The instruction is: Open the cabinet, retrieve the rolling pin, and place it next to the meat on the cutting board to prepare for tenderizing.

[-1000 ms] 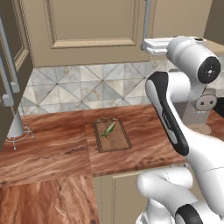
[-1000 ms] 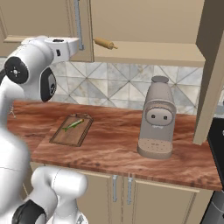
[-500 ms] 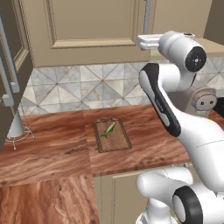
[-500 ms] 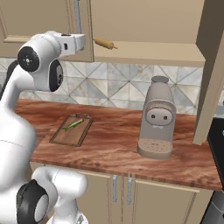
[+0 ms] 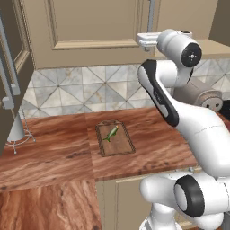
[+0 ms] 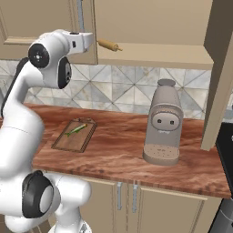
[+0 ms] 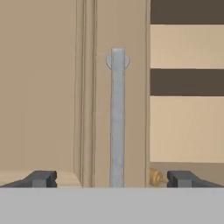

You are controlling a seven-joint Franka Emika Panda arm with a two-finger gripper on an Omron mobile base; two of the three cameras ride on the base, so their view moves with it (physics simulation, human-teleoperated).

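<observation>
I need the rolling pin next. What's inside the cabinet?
The rolling pin lies on the bottom shelf of the cabinet. A shut door hides the left half.

— What do you count from there?
— I count one cutting board, one piece of meat, one rolling pin, and one coffee machine.
— Cabinet handles?
— I see several silver bars.

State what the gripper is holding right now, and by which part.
Nothing is held. The gripper is open, its fingertips standing apart on either side of the cabinet's silver handle, not closed on it.
</observation>
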